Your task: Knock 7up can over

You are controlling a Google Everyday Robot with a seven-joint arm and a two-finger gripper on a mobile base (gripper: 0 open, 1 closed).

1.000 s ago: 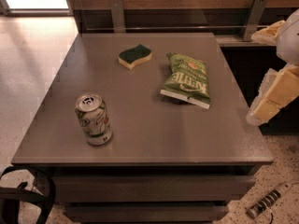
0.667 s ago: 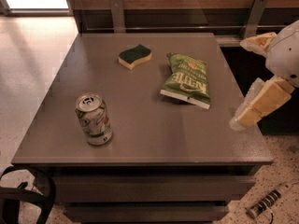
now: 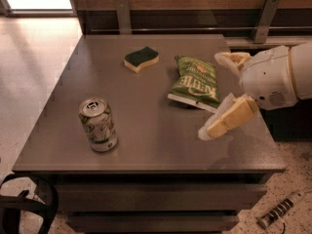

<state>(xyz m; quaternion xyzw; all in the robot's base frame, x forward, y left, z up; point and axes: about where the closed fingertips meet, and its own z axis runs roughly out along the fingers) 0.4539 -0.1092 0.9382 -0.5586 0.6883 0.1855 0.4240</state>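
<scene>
The 7up can point(image 3: 98, 125) stands upright near the front left of the grey table point(image 3: 146, 145), silver-white with green and red markings and a pull-tab top. My gripper point(image 3: 214, 94) is over the table's right side, to the right of the green chip bag, well apart from the can. Its two cream fingers are spread wide: one fingertip point(image 3: 210, 129) points down-left over the table, the other point(image 3: 225, 58) is further back. It holds nothing.
A green chip bag point(image 3: 195, 80) lies at the centre right, between my gripper and the can. A green and yellow sponge point(image 3: 141, 59) lies at the back centre. A power strip point(image 3: 281, 210) lies on the floor at the lower right; a black chair-like frame is at the lower left.
My gripper has moved left, in from beyond the table's right edge to over the table, closer to the chip bag. The can, bag and sponge have not moved.
</scene>
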